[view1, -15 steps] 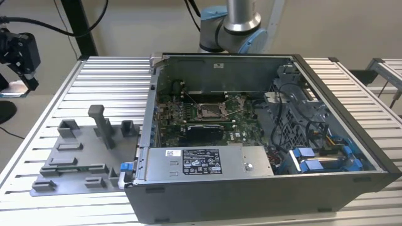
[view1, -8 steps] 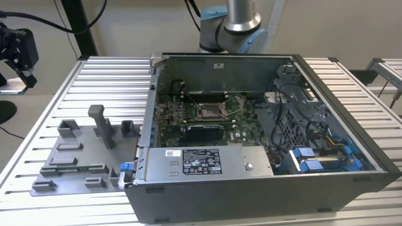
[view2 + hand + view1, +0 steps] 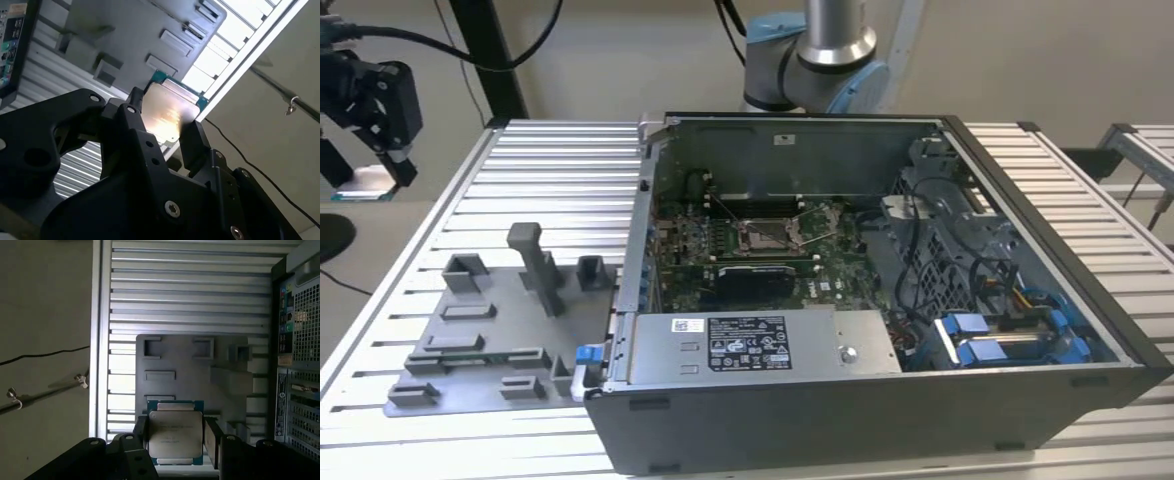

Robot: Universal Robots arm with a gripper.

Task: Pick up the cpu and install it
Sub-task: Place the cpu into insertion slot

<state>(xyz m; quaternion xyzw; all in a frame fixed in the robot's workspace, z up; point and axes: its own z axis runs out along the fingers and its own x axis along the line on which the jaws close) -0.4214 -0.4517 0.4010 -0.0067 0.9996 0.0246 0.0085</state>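
Observation:
The cpu is a small flat square chip with a silvery top and a green edge. My black gripper holds it in the air at the exterior view's far left, beyond the table's left edge. In both wrist views the cpu sits between two black fingers, which press on its opposite sides. The open computer case lies on the table to the exterior view's right. Its square metal-framed socket sits on the motherboard, far from the gripper.
A grey plastic tray with upright posts lies on the slatted table, left of the case. The same tray shows below the gripper in the first wrist view. The arm's base rises behind the case. A black cable hangs at the upper left.

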